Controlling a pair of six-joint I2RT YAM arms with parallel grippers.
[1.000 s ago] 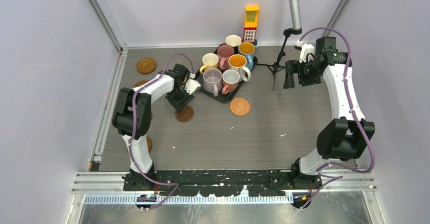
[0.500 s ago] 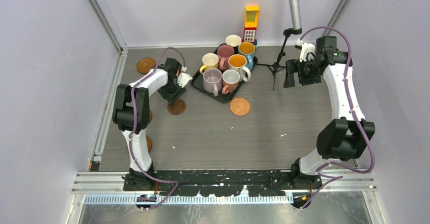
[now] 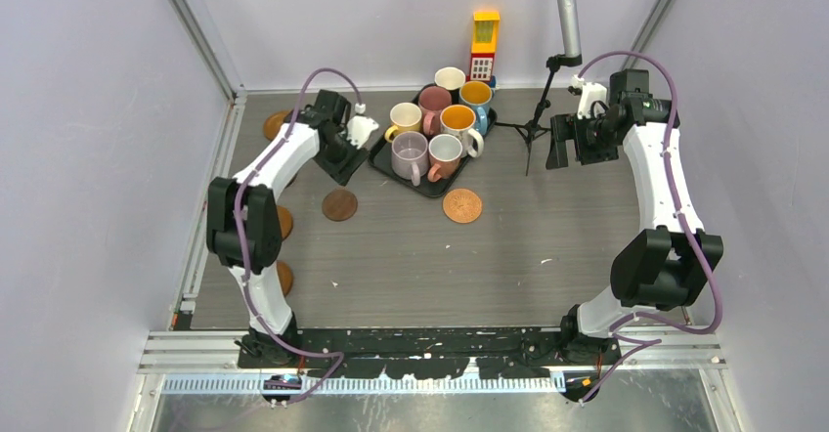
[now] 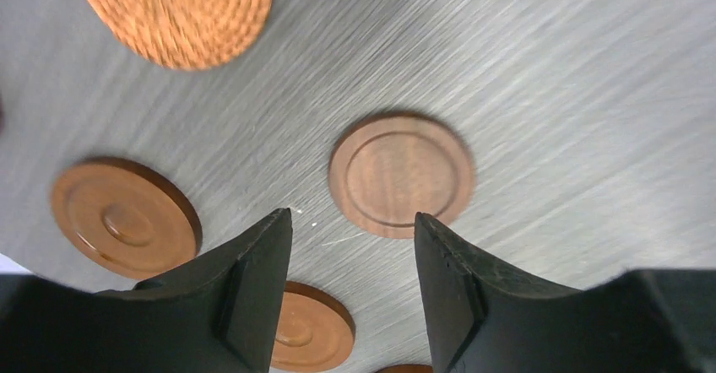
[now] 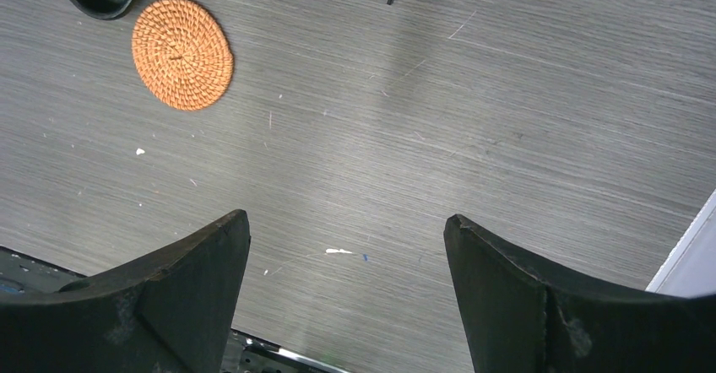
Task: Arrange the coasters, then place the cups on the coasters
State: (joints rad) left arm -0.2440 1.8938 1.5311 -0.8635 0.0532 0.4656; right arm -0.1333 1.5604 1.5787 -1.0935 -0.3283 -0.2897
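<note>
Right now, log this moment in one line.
left gripper open, empty, over coasters | right gripper open, empty | cups on tray | no cup placed yet

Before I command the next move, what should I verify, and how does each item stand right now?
1. Left hand open and empty: ok, nothing between its fingers.
2. Right hand open and empty: ok, it hangs over bare table.
3. Dark coaster flat on the table, apart from the left hand: ok.
4. Woven coaster free of obstructions: ok.
5. Cups upright on the tray, none on a coaster yet: ok.
6. Every coaster in view: cannot tell, the left arm covers some near the table's left edge.
</note>
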